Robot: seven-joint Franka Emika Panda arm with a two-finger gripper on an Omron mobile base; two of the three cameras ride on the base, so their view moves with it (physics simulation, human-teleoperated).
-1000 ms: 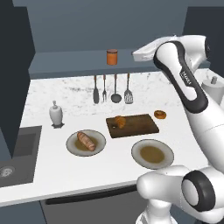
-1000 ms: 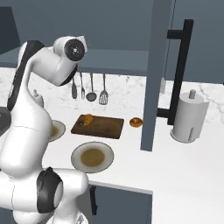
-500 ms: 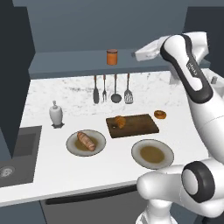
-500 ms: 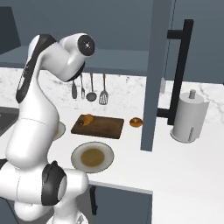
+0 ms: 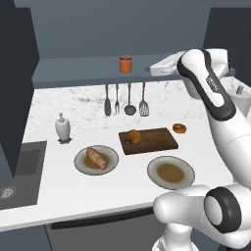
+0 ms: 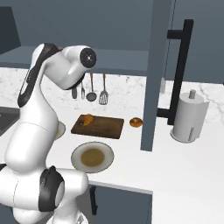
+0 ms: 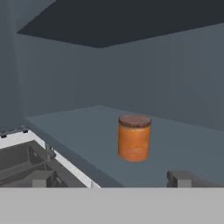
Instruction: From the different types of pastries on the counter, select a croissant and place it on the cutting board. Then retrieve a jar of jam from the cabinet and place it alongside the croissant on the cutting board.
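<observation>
While jaws stand spread, jam jar upright on cabinet shelf, croissant on cutting board, marble counter

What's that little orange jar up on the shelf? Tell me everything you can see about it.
The jar is a short orange cylinder with a flat, darker brown lid, closed. Its material can't be told. It stands upright on the dark grey shelf of the open cabinet, above the hanging utensils, alone, with nothing touching it but the shelf. The end effector faces it from the right, its fingertips spread apart and short of the jar.
</observation>
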